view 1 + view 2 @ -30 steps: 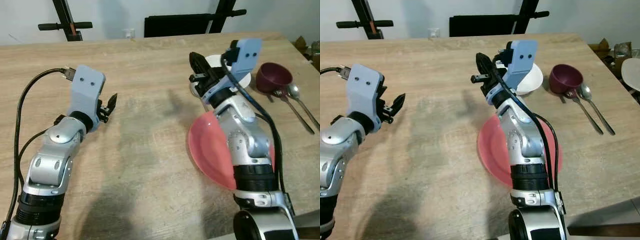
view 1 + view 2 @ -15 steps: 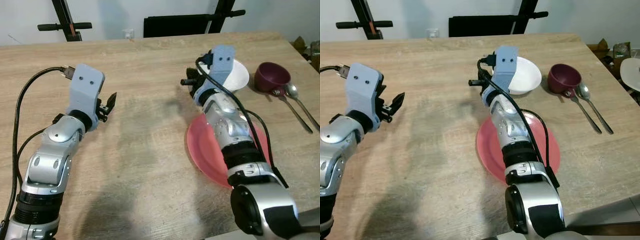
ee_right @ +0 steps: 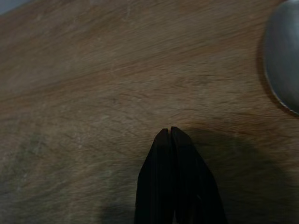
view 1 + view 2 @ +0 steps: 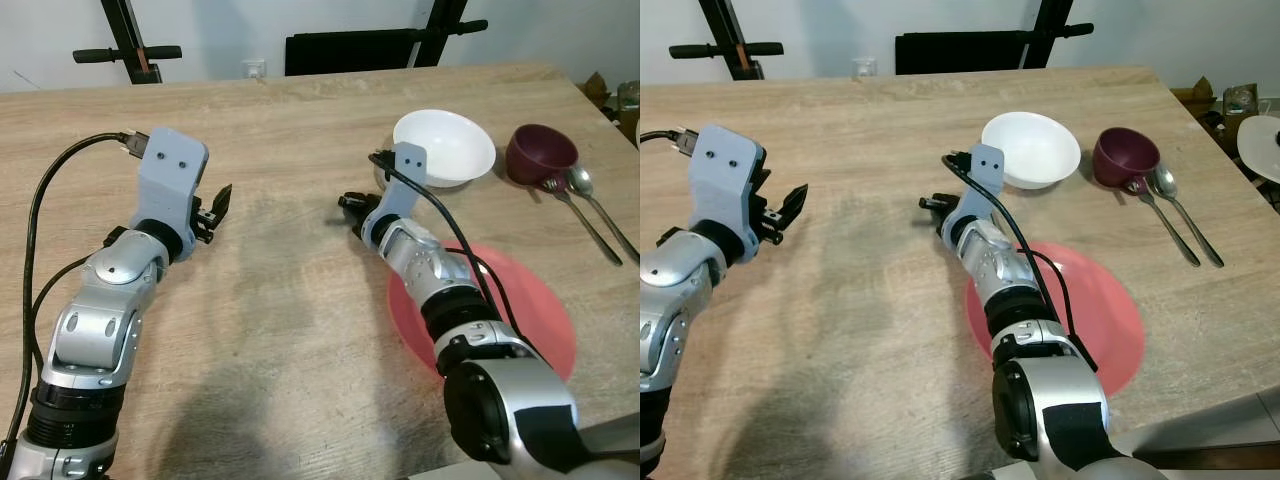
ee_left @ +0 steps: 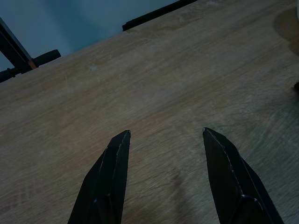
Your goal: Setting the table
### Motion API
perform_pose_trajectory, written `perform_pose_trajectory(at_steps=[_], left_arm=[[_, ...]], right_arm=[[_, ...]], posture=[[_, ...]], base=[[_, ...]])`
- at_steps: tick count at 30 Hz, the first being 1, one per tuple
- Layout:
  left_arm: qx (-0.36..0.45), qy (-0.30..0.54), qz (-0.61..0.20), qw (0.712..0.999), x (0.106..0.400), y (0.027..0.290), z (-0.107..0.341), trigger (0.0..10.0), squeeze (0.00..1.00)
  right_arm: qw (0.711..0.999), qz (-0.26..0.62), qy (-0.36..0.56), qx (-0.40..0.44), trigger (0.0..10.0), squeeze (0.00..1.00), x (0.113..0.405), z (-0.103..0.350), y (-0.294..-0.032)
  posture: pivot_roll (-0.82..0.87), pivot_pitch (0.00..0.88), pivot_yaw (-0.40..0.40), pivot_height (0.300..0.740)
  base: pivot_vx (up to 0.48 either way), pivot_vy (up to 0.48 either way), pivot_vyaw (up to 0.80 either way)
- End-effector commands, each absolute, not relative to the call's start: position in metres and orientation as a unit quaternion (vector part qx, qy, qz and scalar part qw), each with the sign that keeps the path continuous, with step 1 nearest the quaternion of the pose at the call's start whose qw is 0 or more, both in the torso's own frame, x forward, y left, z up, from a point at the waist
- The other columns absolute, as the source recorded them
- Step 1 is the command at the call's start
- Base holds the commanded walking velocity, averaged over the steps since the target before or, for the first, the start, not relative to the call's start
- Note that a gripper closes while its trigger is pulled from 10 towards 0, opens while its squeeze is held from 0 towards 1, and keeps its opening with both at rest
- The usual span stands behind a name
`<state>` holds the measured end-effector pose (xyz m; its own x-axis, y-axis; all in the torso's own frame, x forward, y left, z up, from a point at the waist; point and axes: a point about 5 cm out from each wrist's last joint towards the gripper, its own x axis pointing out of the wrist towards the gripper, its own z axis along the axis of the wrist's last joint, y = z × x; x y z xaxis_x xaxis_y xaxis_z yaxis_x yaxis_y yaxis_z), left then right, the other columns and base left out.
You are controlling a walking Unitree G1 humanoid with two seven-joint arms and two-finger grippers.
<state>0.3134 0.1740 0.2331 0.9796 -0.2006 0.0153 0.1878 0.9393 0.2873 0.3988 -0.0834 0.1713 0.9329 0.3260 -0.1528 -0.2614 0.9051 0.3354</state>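
The right gripper (image 4: 932, 204), fingers pressed together, has been lowered to mid-frame; the flat round red plate (image 4: 1095, 310) is still partly covered by the right arm; the left gripper (image 5: 161, 175) is held spread.

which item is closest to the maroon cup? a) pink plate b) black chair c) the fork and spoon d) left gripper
c: the fork and spoon lie right beside the maroon cup, their heads at its base, while the pink plate sits nearer the robot, apart from it.

Head views bright, sharp; wrist views dim, soft shadows.
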Motion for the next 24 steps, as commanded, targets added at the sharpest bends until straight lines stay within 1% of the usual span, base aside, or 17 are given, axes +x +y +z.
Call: perform_pose_trajectory(at_steps=[1, 4, 6, 8, 11, 13, 14, 16, 17, 20, 24], left_arm=[[0.147, -0.009, -0.094, 0.985, 0.312, 0.177, 0.228, 10.0, 0.00], [0.146, -0.009, -0.096, 0.985, 0.311, 0.175, 0.228, 10.0, 0.00], [0.145, -0.009, -0.098, 0.985, 0.311, 0.174, 0.228, 10.0, 0.00], [0.145, -0.009, -0.098, 0.985, 0.311, 0.174, 0.228, 10.0, 0.00], [0.144, -0.008, -0.100, 0.984, 0.312, 0.174, 0.227, 10.0, 0.00], [0.143, -0.008, -0.101, 0.984, 0.312, 0.173, 0.227, 10.0, 0.00], [0.143, -0.007, -0.101, 0.985, 0.312, 0.173, 0.226, 10.0, 0.00], [0.142, -0.007, -0.102, 0.985, 0.313, 0.172, 0.226, 10.0, 0.00], [0.142, -0.007, -0.102, 0.985, 0.312, 0.172, 0.226, 10.0, 0.00], [0.141, -0.005, -0.103, 0.985, 0.313, 0.172, 0.225, 10.0, 0.00], [0.142, -0.005, -0.106, 0.984, 0.314, 0.171, 0.225, 10.0, 0.00]], right_arm=[[0.970, 0.157, 0.112, 0.147, 10.0, 0.00, 0.396, 0.164, -0.080], [0.976, 0.181, 0.024, 0.117, 10.0, 0.00, 0.400, 0.197, -0.083], [0.985, 0.158, -0.015, 0.071, 10.0, 0.00, 0.402, 0.212, -0.097], [0.987, 0.148, -0.018, 0.059, 10.0, 0.00, 0.402, 0.213, -0.101], [0.993, 0.113, -0.016, 0.032, 10.0, 0.00, 0.400, 0.213, -0.130], [0.993, 0.113, -0.017, 0.029, 10.0, 0.00, 0.399, 0.212, -0.135], [0.993, 0.117, -0.022, 0.027, 10.0, 0.40, 0.397, 0.213, -0.139], [0.992, 0.122, -0.027, 0.024, 10.0, 0.40, 0.394, 0.214, -0.143], [0.992, 0.123, -0.030, 0.025, 10.0, 1.00, 0.392, 0.215, -0.146], [0.991, 0.131, -0.027, 0.026, 10.0, 1.00, 0.388, 0.215, -0.149], [0.993, 0.121, 0.013, 0.004, 10.0, 1.00, 0.388, 0.200, -0.154]], posture=[[0.01, 0.135, 0.037, 0.740], [0.01, 0.136, 0.040, 0.740], [0.00, 0.138, 0.042, 0.740], [0.00, 0.138, 0.042, 0.740], [-0.01, 0.141, 0.042, 0.740], [-0.01, 0.142, 0.042, 0.740], [-0.01, 0.144, 0.041, 0.740], [-0.01, 0.144, 0.041, 0.740], [-0.01, 0.145, 0.041, 0.740], [-0.01, 0.145, 0.041, 0.740], [-0.02, 0.147, 0.053, 0.740]], base=[[0.000, 0.000, 0.00], [0.000, 0.000, 0.00], [0.000, 0.000, 0.00], [0.000, 0.000, 0.00], [0.000, 0.000, 0.00], [0.000, 0.000, 0.00], [0.000, 0.000, 0.00], [0.000, 0.000, 0.00], [0.000, 0.000, 0.00], [0.000, 0.000, 0.00], [0.000, 0.000, 0.00]])
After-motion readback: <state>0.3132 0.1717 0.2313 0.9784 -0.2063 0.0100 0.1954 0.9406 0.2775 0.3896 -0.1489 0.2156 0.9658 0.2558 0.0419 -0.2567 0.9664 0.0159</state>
